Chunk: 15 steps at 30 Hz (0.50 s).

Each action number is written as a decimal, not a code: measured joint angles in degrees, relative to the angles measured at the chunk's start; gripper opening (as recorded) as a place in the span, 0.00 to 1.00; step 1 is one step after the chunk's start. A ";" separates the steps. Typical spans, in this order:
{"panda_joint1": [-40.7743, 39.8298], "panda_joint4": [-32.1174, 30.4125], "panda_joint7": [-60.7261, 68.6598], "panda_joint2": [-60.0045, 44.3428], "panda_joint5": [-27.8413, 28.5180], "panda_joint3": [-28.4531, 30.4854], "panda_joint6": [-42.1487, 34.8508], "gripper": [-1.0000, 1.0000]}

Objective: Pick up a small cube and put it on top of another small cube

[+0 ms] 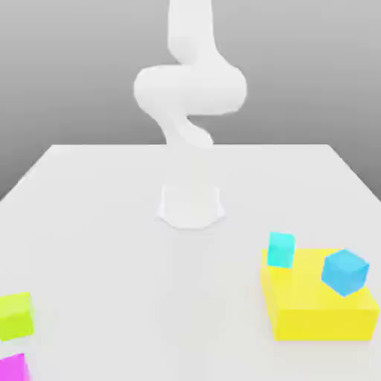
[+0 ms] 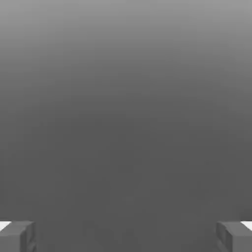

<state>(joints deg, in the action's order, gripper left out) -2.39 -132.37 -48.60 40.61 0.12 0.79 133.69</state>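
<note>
Nearest the camera, a small magenta cube point(image 1: 13, 367) sits at the table's point(image 1: 111, 223) front edge toward the exterior view's left, with the small lime-green cube point(image 1: 15, 315) just behind it. Toward the front right, a large flat yellow block point(image 1: 316, 309) carries a blue cube point(image 1: 345, 271); a cyan cube point(image 1: 281, 248) stands at its back corner. Open tabletop lies between. The gripper point(image 2: 126, 236) holds its fingers point(image 2: 17, 235) wide apart, empty.

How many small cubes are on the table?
4: lime-green cube and magenta cube at the exterior view's left edge; teal cube and blue cube by the yellow block.
</note>
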 joint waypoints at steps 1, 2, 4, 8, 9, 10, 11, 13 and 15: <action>-1.00 -0.26 -1.20 -2.25 0.07 0.38 0.82 0.50; -1.94 -0.50 -2.35 -4.42 0.13 0.77 1.61 0.50; -3.82 -0.98 -4.53 -8.63 0.16 1.52 3.16 0.50; -7.25 -1.92 -8.80 -16.93 0.19 3.34 6.20 0.50; -8.06 -2.16 -9.83 -19.00 0.16 3.86 6.96 0.50; -8.87 -2.39 -10.84 -21.07 0.09 4.38 7.72 0.50; -9.61 -2.63 -11.85 -23.14 0.02 4.97 8.47 0.50; -11.09 -3.10 -13.77 -27.28 -0.26 6.16 9.99 0.50; -12.44 -3.57 -15.56 -31.44 -0.71 7.46 11.51 0.50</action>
<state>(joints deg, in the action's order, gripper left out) -14.83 -135.95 -64.16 9.16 -0.59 8.25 145.20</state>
